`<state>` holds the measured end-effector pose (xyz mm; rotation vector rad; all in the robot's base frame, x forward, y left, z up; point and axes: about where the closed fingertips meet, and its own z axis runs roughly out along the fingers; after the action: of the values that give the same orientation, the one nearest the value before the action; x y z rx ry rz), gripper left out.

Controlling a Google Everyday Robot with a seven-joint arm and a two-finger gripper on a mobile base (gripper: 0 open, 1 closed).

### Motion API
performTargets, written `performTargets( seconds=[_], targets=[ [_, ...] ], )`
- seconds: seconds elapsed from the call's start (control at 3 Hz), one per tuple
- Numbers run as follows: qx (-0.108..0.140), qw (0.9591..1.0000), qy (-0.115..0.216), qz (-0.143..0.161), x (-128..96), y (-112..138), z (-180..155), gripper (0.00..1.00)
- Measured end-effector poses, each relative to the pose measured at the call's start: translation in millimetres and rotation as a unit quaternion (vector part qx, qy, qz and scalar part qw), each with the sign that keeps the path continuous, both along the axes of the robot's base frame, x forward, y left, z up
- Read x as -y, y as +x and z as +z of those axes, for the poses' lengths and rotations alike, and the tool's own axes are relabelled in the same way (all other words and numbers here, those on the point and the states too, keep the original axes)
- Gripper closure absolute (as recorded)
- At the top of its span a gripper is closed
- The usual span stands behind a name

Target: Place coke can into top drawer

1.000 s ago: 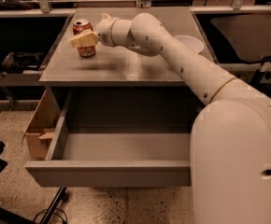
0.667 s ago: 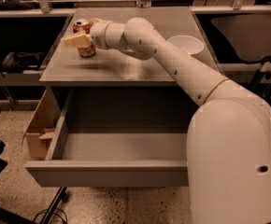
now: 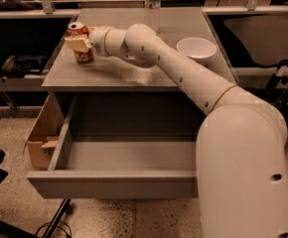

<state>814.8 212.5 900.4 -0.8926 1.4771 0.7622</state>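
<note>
a: camera view. the coke can (image 3: 83, 54) stands upright at the far left of the worktop (image 3: 134, 76), and the top drawer (image 3: 109, 182) hangs open below, with nothing in it. the jaws are right at the can.
b: closed on it?
a: cannot tell. a weak or off-centre hold could tip it, or drop it during the lift.
b: changes?
a: the arm (image 3: 183, 78) has swung left, uncovering the bowl (image 3: 196, 48).
</note>
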Motion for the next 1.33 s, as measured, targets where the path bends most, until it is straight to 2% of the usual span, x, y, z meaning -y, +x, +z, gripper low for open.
performTargets(
  seconds=[0.33, 0.67, 1.0, 1.33],
  targets=[
    [0.000, 1.0000, 0.000, 0.000, 0.0, 0.0, 0.0, 0.95],
    [-0.001, 1.0000, -0.004, 0.004, -3.1, -0.8, 2.7, 1.00],
    [0.025, 0.9997, -0.007, 0.005, 3.8, -29.1, 34.7, 1.00],
    [0.049, 0.9988, -0.003, 0.000, 14.1, -87.9, 73.5, 1.00]
  ],
)
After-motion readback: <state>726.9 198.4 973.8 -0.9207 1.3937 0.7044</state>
